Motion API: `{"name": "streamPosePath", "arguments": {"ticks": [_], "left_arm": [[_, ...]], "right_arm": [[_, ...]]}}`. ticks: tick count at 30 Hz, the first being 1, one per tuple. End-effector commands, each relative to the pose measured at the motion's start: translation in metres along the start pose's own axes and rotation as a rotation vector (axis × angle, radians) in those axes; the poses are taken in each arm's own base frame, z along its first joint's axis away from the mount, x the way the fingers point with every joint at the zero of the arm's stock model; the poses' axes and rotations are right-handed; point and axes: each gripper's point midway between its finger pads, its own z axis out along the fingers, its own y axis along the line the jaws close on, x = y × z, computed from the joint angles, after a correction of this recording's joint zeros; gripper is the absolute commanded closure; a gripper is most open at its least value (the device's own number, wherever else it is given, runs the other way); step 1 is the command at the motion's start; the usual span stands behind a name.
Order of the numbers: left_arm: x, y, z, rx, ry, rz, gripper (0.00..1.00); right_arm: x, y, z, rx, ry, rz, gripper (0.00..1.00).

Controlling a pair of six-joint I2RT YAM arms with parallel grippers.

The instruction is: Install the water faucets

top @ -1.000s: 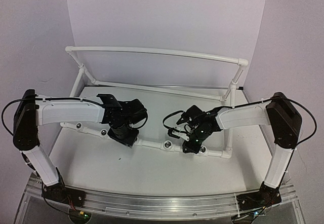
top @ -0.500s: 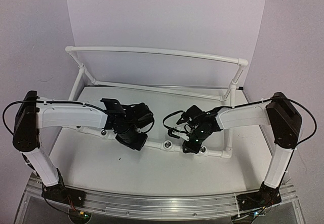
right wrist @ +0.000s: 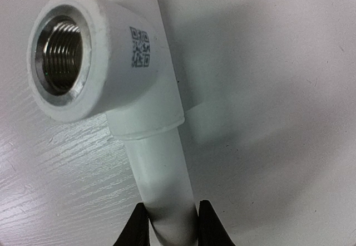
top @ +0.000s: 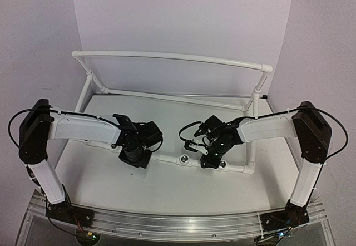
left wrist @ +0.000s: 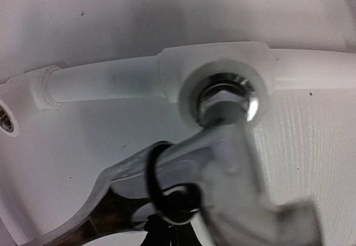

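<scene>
Well, from above, my left claw (top: pixel 135 156) hangs over the front run of the white pipe frame (top: pixel 167 57) on the desk (top: pixel 167 187), and its own bulk hides whatever sits beneath it. My right claw (top: pixel 208 158) is down on the same run, further right. A round metal socket (top: pixel 182 158) shows between the two.

From my left wrist, the tap (left wrist: pixel 183 165) is right in front of the lens, shiny and badly blurred. Its far end sits in the socket of a white fitting (left wrist: pixel 172 68) on the pipe (left wrist: pixel 100 82), and a black ring (left wrist: pixel 150 173) loops round its body. The left claw is closed tight on the tap's near end, though only a dark scrap of the claw shows at the bottom edge. A second socket is cut off at the left edge.

From my right wrist, the claw is narrow, its two black fingers (right wrist: pixel 139 226) pinching the pipe from either side. Just beyond stands another fitting, with a threaded metal socket facing left and a small square code sticker (right wrist: pixel 140 47) on its side.
</scene>
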Motion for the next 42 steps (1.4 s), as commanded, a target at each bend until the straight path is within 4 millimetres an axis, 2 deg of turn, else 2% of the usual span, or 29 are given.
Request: {"name": "streamPosePath", "arguments": {"ticks": [1,9,13,20,26,32,37,42], "left_arm": [[-0.016,0.032,-0.014,-0.019,-0.076,-0.113,0.98],[-0.056,0.033,-0.019,0.054,-0.179,-0.127,0.98],[-0.075,0.027,-0.022,0.083,-0.210,-0.113,0.98],[-0.103,0.000,-0.029,0.192,-0.265,-0.040,0.98],[-0.115,-0.027,-0.037,0.302,-0.277,0.058,0.98],[-0.106,-0.052,-0.038,0.315,-0.237,0.162,0.98],[-0.075,-0.068,-0.035,0.266,-0.172,0.261,0.99],[-0.051,-0.059,-0.040,0.202,-0.126,0.253,0.99]], "right_arm": [[0.037,-0.008,0.020,0.024,0.132,0.122,0.92],[0.037,-0.008,0.020,0.023,0.133,0.122,0.92],[0.037,-0.008,0.021,0.019,0.134,0.123,0.92],[0.037,-0.008,0.019,0.020,0.130,0.124,0.93],[0.036,-0.008,0.019,0.018,0.128,0.126,0.92],[0.036,-0.008,0.018,0.021,0.124,0.125,0.93],[0.036,-0.009,0.018,0.024,0.125,0.125,0.92],[0.036,-0.011,0.017,0.022,0.123,0.130,0.92]]}}
